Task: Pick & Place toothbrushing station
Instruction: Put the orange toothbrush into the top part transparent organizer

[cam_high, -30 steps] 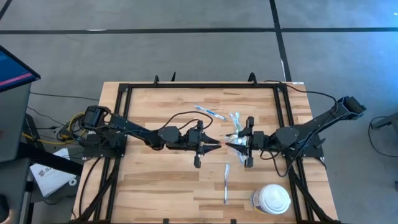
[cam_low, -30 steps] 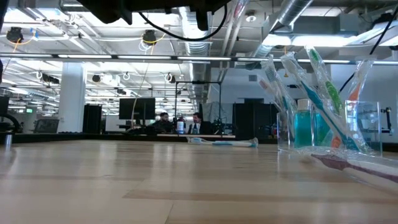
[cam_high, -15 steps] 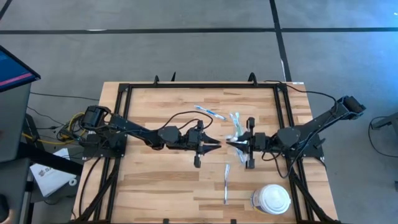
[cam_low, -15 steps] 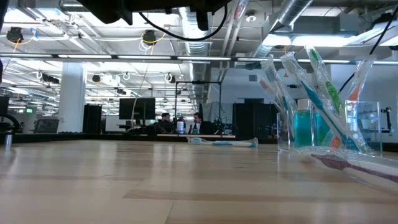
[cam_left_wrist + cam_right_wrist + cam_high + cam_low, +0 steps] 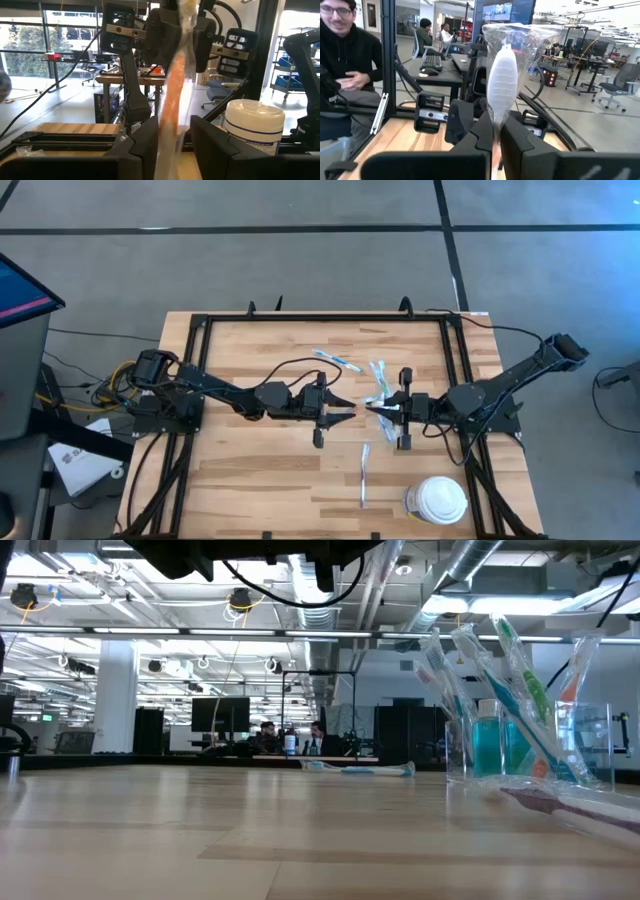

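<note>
Toothbrushes in clear wrappers are sitting in 3 places. Several are standing bunched in the clear plastic cup at the middle-right of the worktop, together with small bottles of teal liquid. One blue and white toothbrush is lying loose on the wood beyond the cup, and another wrapped toothbrush is lying nearer the front edge, close to the large white lidded container.

A 4th, the orange wrapped toothbrush, is being passed between the arms above the centre of the worktop. The right pincer is pressing together on one end of its wrapper, as the right wrist view shows, with the white packet rising from between its fingers. The left pincer is facing it tip to tip; the orange packet is running between its fingers, and I cannot tell whether they are clamping it or standing slack around it.

Judging by this, the job looks partly done: the cup is already loaded with several brushes, while the 2 loose ones and the one in mid-air are waiting to go in.

As for writing, the white container is carrying a dark blue band with lines of print, too small to read. No brand is readable on the wrappers or the bottles.
</note>
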